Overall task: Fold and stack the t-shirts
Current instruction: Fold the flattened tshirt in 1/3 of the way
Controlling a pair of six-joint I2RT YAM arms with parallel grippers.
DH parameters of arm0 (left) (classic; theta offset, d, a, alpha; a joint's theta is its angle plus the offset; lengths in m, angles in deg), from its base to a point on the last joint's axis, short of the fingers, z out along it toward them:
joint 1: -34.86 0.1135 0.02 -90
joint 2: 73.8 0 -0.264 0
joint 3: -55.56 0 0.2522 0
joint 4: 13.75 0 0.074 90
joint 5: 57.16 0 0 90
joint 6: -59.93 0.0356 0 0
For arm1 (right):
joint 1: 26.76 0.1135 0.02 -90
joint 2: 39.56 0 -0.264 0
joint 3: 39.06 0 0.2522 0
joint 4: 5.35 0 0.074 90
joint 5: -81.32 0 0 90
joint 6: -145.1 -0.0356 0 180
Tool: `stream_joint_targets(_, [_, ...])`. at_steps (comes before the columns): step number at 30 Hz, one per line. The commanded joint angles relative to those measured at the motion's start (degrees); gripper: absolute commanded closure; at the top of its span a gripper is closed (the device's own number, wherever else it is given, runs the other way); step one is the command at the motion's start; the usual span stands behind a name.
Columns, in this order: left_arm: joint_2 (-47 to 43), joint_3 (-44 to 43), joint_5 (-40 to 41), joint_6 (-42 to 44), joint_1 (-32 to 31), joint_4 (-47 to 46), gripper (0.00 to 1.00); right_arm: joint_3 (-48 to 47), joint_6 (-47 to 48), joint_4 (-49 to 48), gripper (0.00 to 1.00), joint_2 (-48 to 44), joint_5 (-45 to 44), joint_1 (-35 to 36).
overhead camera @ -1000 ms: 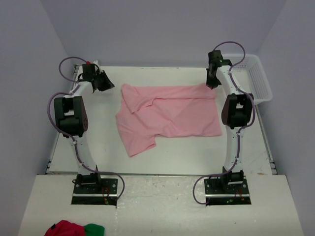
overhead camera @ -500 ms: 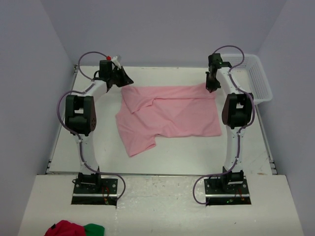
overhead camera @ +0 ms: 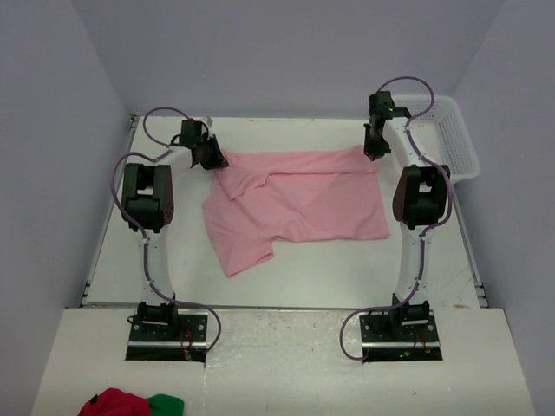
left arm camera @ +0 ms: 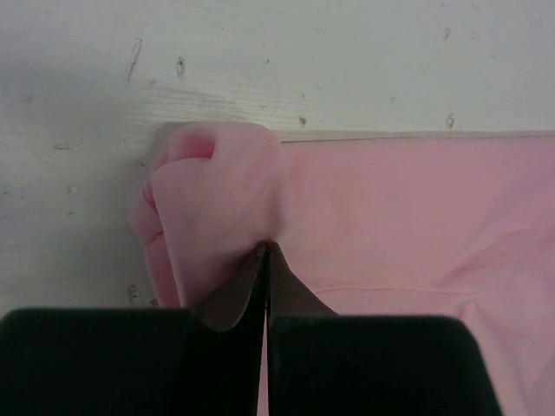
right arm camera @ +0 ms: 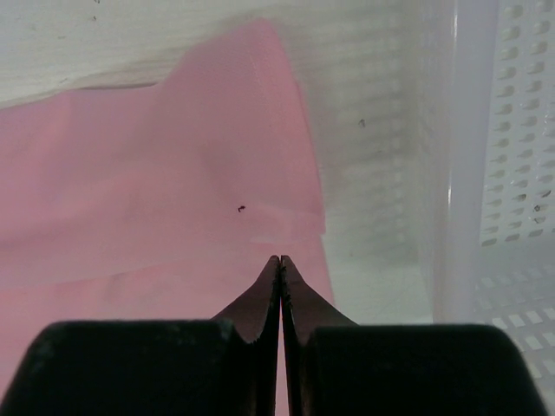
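Note:
A light pink t-shirt lies spread and rumpled across the middle of the white table. My left gripper sits at the shirt's far left corner. In the left wrist view that gripper is shut, with a bunched fold of the pink fabric pinched at its tips. My right gripper is at the shirt's far right corner. In the right wrist view it is shut, its tips hanging above the shirt near the hem edge.
A white perforated basket stands at the table's far right, close beside the right gripper, and its wall fills the right of that wrist view. A red and green cloth lies on the near ledge by the arm bases.
The left arm swung right from the table's far left corner to the shirt's far left corner, and its jaws closed on the fabric there. The right arm barely moved.

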Motion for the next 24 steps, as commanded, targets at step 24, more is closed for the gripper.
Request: stream_joint_targets(24, [-12.3,2.5,-7.9,2.3,1.3,-3.6,1.00,7.2,-2.1,0.4,1.00,-3.1,14.5,3.2])
